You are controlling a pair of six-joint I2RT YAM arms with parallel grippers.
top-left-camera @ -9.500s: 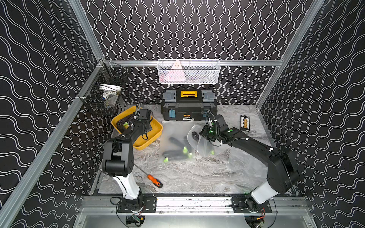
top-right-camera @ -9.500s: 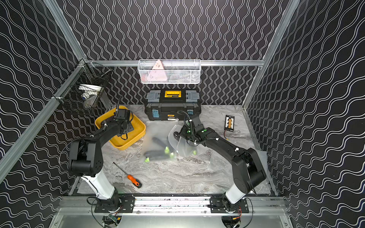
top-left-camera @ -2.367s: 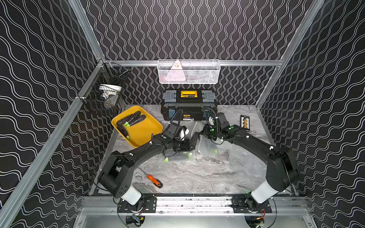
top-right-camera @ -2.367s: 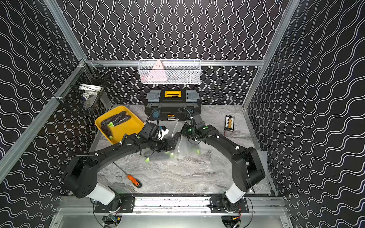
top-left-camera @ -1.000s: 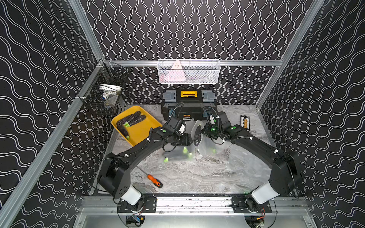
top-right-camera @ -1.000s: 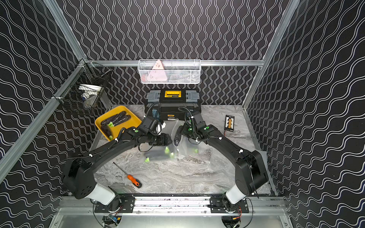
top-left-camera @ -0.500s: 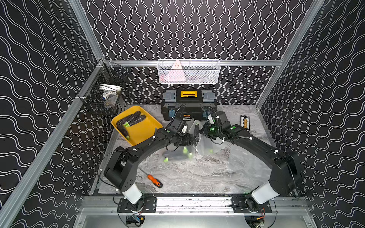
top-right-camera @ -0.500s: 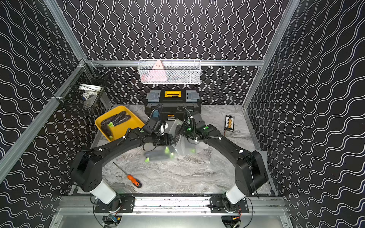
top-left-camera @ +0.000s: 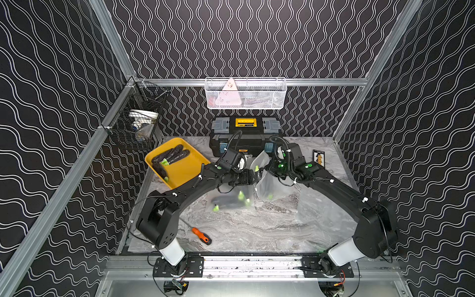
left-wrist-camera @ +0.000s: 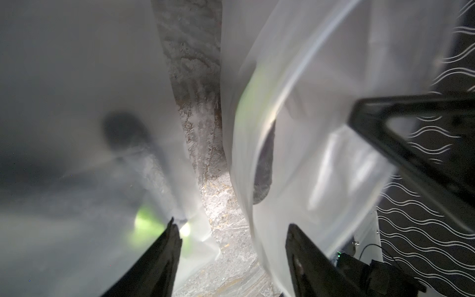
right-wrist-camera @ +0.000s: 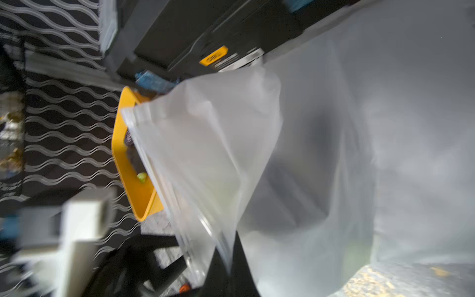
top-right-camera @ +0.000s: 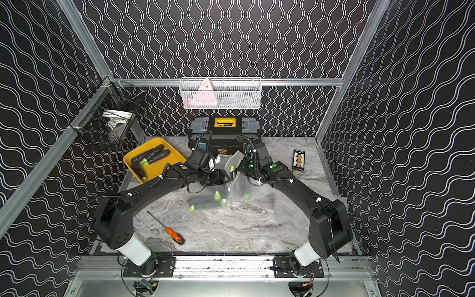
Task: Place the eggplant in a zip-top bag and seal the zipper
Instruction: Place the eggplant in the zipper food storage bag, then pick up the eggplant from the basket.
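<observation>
Left gripper [left-wrist-camera: 230, 226] is now gone from yellow tray [top-left-camera: 187, 169], sits at mouth of zip-top bag [top-left-camera: 273, 189]; jaws apart, nothing between. Right gripper [top-left-camera: 266, 171] clamped on bag rim, lifting it. Eggplant [left-wrist-camera: 264, 159] looks inside bag, green cap toward mouth. Eggplant probably light, firm, smooth. Film thin, floppy, slippery: better take at zipper strip. Second filled bag [top-left-camera: 228, 200] just beside at 7 o'clock, toolbox [top-left-camera: 257, 142] at 12 o'clock, both crowd sealing.

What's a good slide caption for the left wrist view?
Open left gripper between two frosted bags: a filled bag on the marble table, and a raised bag with an eggplant inside.
</observation>
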